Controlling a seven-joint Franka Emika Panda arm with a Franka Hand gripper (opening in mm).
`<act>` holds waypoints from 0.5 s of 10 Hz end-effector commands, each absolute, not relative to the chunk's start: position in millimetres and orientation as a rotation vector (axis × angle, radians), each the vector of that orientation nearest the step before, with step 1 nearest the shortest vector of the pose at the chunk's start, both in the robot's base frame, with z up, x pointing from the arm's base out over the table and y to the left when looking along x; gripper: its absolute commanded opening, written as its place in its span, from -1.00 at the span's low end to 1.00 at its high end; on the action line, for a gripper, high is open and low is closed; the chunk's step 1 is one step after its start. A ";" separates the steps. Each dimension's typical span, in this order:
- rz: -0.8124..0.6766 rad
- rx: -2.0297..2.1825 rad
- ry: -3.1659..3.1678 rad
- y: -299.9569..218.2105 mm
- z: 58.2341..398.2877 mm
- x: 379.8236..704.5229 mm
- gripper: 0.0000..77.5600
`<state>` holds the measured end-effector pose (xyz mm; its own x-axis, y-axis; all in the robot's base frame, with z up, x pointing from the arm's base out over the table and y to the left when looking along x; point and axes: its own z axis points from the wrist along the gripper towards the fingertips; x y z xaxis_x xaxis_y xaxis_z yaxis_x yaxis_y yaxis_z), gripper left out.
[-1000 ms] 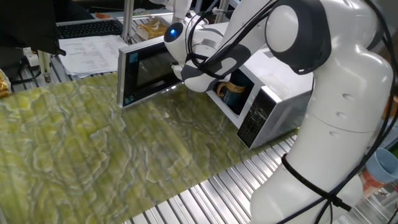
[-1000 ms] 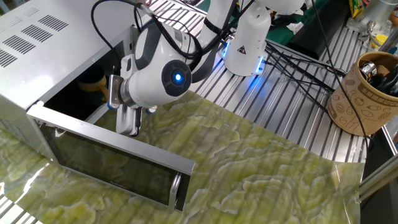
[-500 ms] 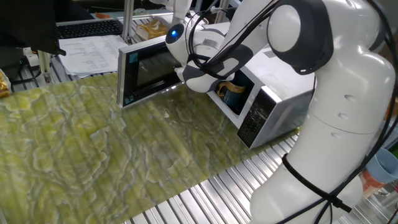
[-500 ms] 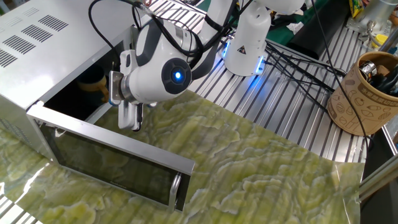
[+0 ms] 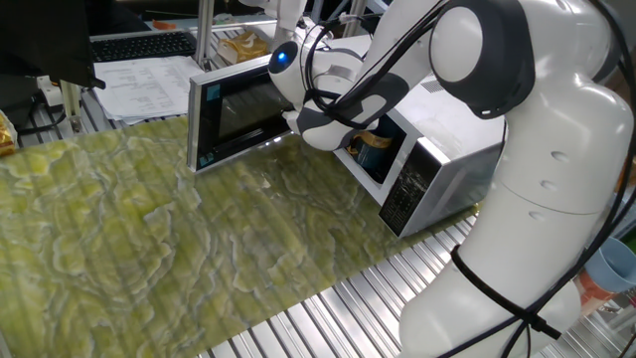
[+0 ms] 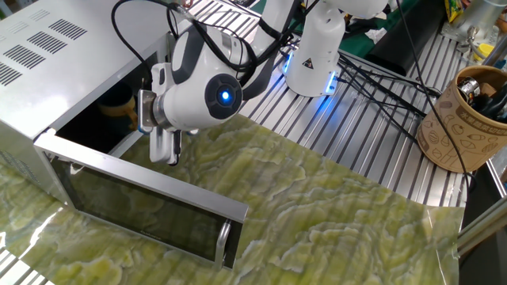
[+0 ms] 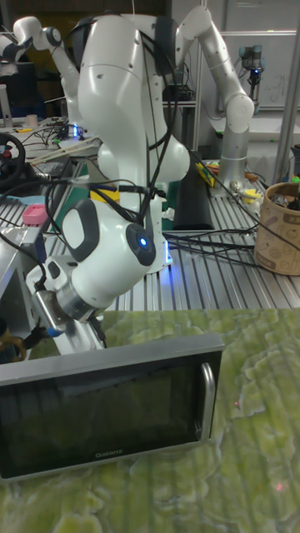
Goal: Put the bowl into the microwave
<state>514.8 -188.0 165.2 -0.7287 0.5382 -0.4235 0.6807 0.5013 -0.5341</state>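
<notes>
The white microwave (image 5: 452,124) stands with its dark glass door (image 6: 142,207) swung wide open. Inside its cavity sits the bowl (image 5: 375,145), a dark teal mug with a yellow-tan handle, upright and untouched (image 6: 119,101). My gripper (image 6: 165,152) hangs just outside the cavity mouth, above the door's hinge side, fingers slanting down. It is open, nothing is between the fingers, and it stands apart from the bowl. In the tall fixed view the gripper (image 7: 83,335) sits just behind the door's top edge (image 7: 108,358). The first fixed view hides the fingers behind my wrist.
A green marbled cloth (image 5: 149,229) covers the table in front of the microwave. A brown patterned pot (image 6: 463,119) of tools stands at the far right. Cables (image 6: 380,75) and a second robot base (image 6: 317,47) lie behind. Papers (image 5: 149,88) and a keyboard (image 5: 139,45) sit beyond the door.
My gripper has drawn slightly away from the cavity mouth. The bowl stays put inside the microwave and the door has not moved.
</notes>
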 end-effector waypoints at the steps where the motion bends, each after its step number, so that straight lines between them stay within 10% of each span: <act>1: -1.039 1.025 2.541 -199.8 161.5 514.4 -0.97; 5: -1.048 1.018 2.540 -202.5 158.2 511.5 -0.97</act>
<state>511.9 -202.1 158.1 -0.7387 0.5219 -0.4265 0.6709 0.5081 -0.5402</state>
